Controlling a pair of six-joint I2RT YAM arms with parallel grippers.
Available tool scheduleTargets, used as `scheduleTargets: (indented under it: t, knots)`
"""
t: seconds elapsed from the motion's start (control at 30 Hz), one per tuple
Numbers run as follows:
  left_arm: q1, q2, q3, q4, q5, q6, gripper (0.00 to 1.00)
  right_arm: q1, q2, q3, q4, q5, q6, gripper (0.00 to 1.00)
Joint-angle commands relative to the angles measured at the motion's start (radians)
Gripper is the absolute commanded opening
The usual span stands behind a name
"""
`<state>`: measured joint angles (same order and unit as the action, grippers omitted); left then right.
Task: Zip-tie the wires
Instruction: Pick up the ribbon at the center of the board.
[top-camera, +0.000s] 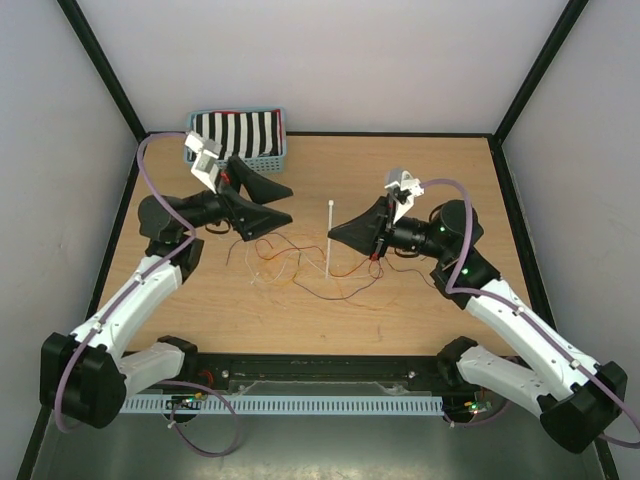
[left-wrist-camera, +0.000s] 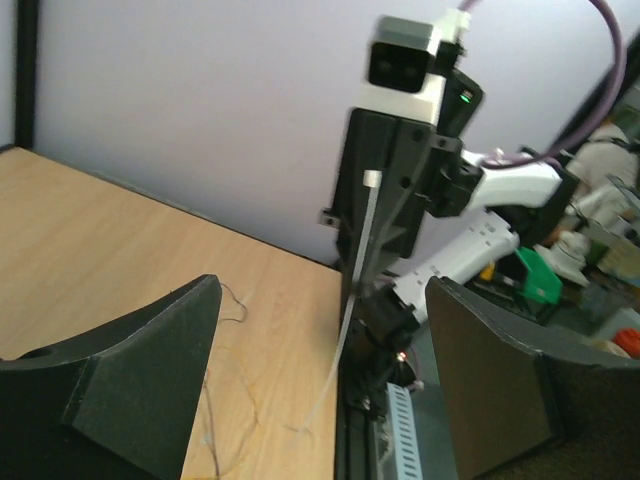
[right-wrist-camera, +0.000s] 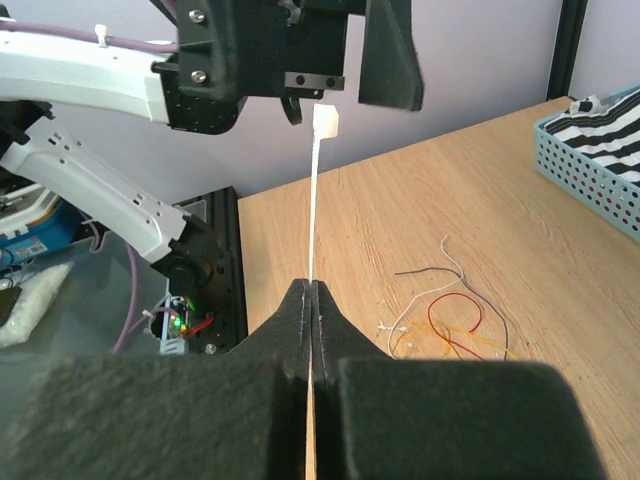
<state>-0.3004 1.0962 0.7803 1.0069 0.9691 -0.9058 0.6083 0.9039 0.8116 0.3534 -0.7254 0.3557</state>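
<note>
Where the overhead view shows the thin white plastic zip tie (top-camera: 329, 235) only as a short pale strip, the right wrist view shows the right gripper (right-wrist-camera: 311, 292) pinched shut on it, its square head free above. The left gripper (top-camera: 291, 203), left of the tie, stands spread wide and empty. The hair-thin orange, red, black and pale wires (top-camera: 300, 262) lie loose on the wooden desk (top-camera: 420, 310), to either side of the tie from overhead.

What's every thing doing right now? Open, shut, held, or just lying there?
left gripper: open, holding nothing
right gripper: shut on the zip tie
zip tie: held, straight, not looped
wires: loose on the table, untied
basket: holds striped cloth
</note>
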Motion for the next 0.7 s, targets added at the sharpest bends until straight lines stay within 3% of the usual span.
scheduleTargets:
  t: [0.0, 0.17, 0.5, 0.67]
  knots:
    - [-0.064, 0.019, 0.037, 0.044, 0.082, 0.008, 0.85, 0.003, 0.039, 0.044, 0.024, -0.049, -0.037, 0.00]
    - [-0.140, 0.078, 0.058, 0.052, 0.050, 0.051, 0.83, 0.002, 0.075, 0.036, 0.086, -0.068, 0.003, 0.00]
    - [-0.156, 0.174, 0.062, 0.111, -0.055, 0.053, 0.52, 0.002, 0.087, -0.003, 0.158, -0.098, 0.077, 0.00]
    - [-0.172, 0.201, 0.074, 0.153, -0.055, 0.028, 0.47, 0.004, 0.096, -0.020, 0.161, -0.061, 0.083, 0.00]
